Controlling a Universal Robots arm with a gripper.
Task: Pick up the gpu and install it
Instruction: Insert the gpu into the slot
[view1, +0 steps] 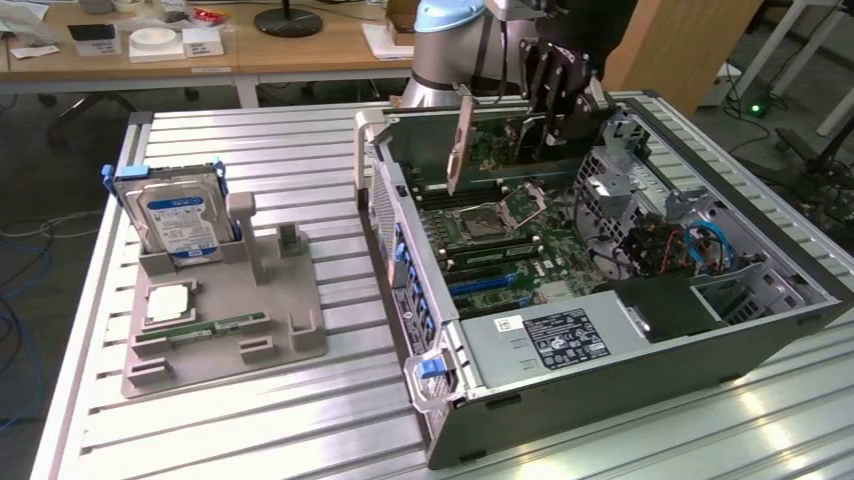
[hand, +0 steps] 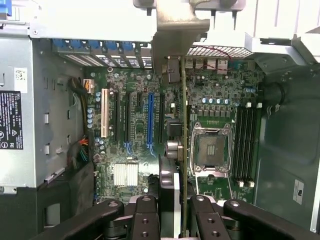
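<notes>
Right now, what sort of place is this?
Probably a robotics lab or workshop: an open computer case on a slotted metal table, a hard drive in a parts holder beside it, wooden desks behind.

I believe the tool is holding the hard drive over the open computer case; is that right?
Not quite: the tool holds the gpu, not the hard drive, over the open computer case. The exterior view shows the hard drive standing in the grey holder.
</notes>
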